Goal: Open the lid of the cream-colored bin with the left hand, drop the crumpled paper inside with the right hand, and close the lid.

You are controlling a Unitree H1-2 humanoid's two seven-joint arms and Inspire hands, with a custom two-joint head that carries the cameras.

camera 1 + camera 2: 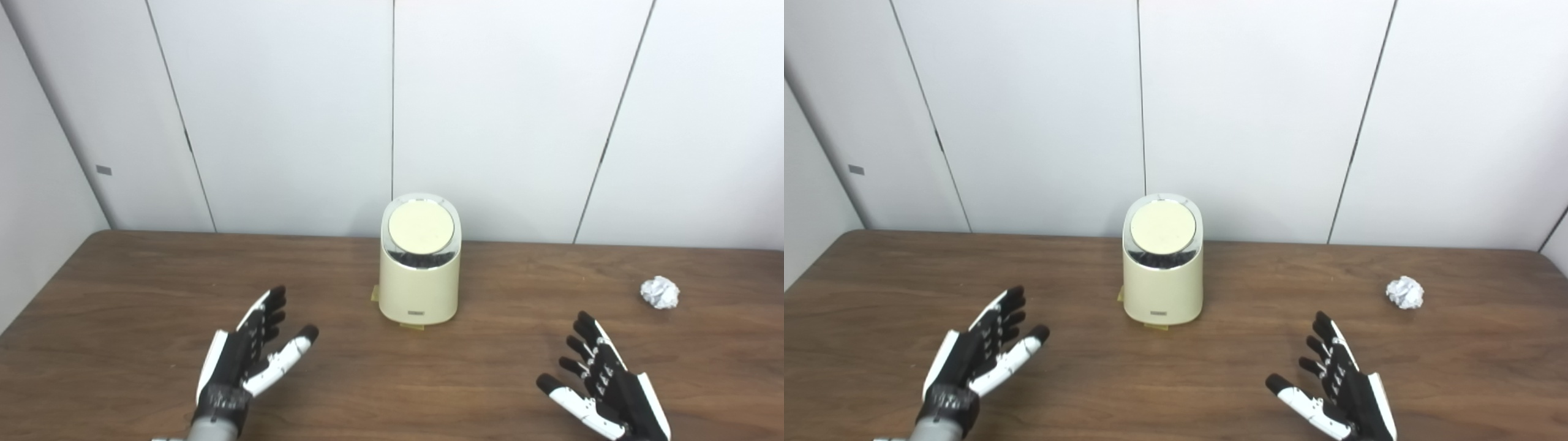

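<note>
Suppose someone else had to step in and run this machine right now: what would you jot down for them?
Left robot hand: open, empty, hovering over the brown wooden table, left of the bin.
Right robot hand: open, empty, at the near right.
Cream-colored cylindrical plastic bin: upright at the table's middle, near the back; its round lid is closed.
Crumpled white paper ball: on the table at the right, beyond the right robot hand, untouched.
Done: nothing.
Left: open the lid with the left robot hand, drop the paper in with the right, close the lid.

Brown wooden table (153, 294) carries cream-colored bin (419, 288) and crumpled paper (660, 292).
</note>
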